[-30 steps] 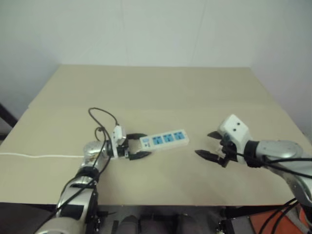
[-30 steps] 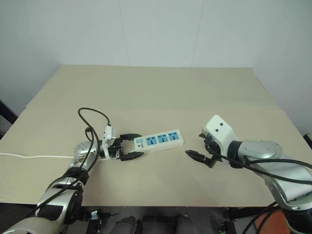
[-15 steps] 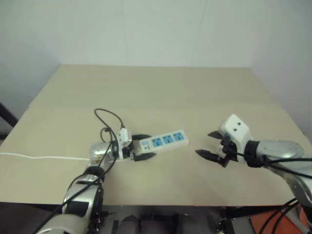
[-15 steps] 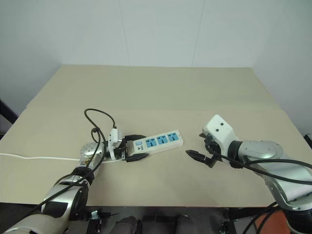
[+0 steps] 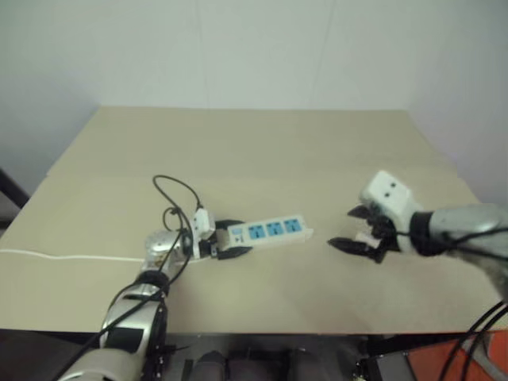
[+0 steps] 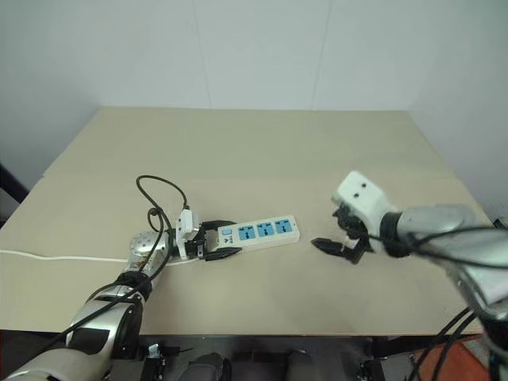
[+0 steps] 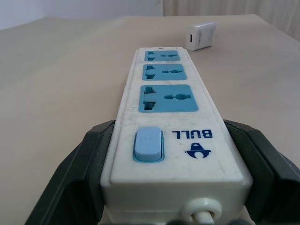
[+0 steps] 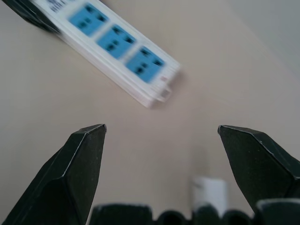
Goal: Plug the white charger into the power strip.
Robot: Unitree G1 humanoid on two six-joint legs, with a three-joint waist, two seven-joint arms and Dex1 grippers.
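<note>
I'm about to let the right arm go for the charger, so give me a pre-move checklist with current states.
1. Left end effector shut on the switch end of the power strip: ok.
2. Strip lying flat on the table, sockets up: ok.
3. All three blue sockets empty: ok.
4. Right end effector open: ok.
5. White charger held by the right end effector: not ok; it lies on the table, apart from the strip.
6. Which way the charger's prongs face: cannot tell.
</note>
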